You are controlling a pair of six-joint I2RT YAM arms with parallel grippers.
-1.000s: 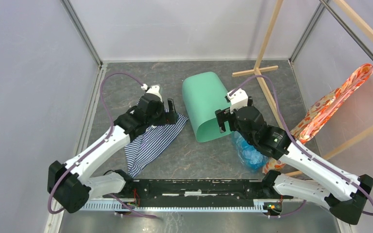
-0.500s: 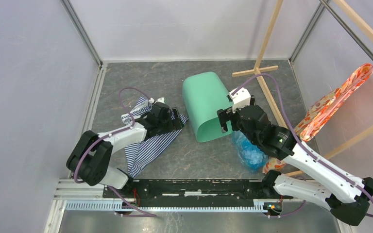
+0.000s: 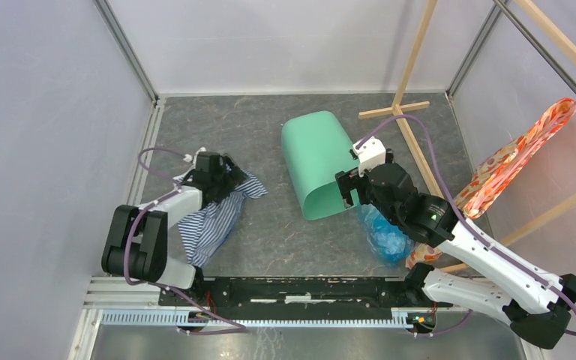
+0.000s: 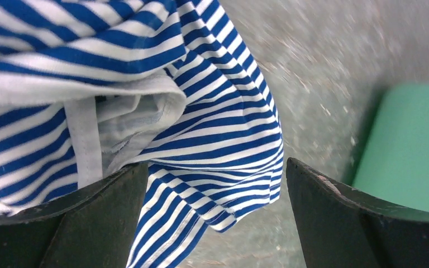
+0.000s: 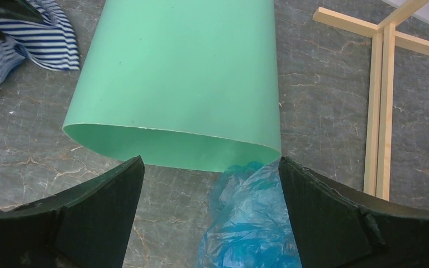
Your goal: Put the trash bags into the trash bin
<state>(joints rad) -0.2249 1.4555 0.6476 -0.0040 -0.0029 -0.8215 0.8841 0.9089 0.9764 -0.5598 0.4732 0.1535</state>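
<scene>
Though set up within easy reach, hardly begun as a job. See the mint-green plastic wastebasket [image 3: 316, 161] with smooth tapering sides, tipped onto its side on the grey marbled table [image 3: 270, 120], rounded-square mouth turned toward the arms' bases. Find the thin, crinkly, translucent light-blue plastic bag [image 3: 384, 234] crumpled on the table just outside that mouth, at its right corner, touching or all but touching the rim and partly hidden under the right arm from above. Judged as nothing done so far: no part of the bag clearly inside. Left to do, by this reading: grasp the bag, feed it through the mouth, perhaps stand the wastebasket upright.

Right gripper [image 5: 210, 167]: spread wide, holding nothing, poised at the rim with the bag just beside one finger. Left gripper [image 4: 215, 167]: likewise spread wide, low over the blue-and-white striped cloth [image 4: 212, 111], folds lying between and under the fingers but nothing pinched as far as can be seen; well apart from the bag. Off to the right, an orange floral fabric [image 3: 517, 161] hung on a pale wooden frame [image 3: 409, 75], no part of the job.

Searched for brands, labels or writing: none legible anywhere.
</scene>
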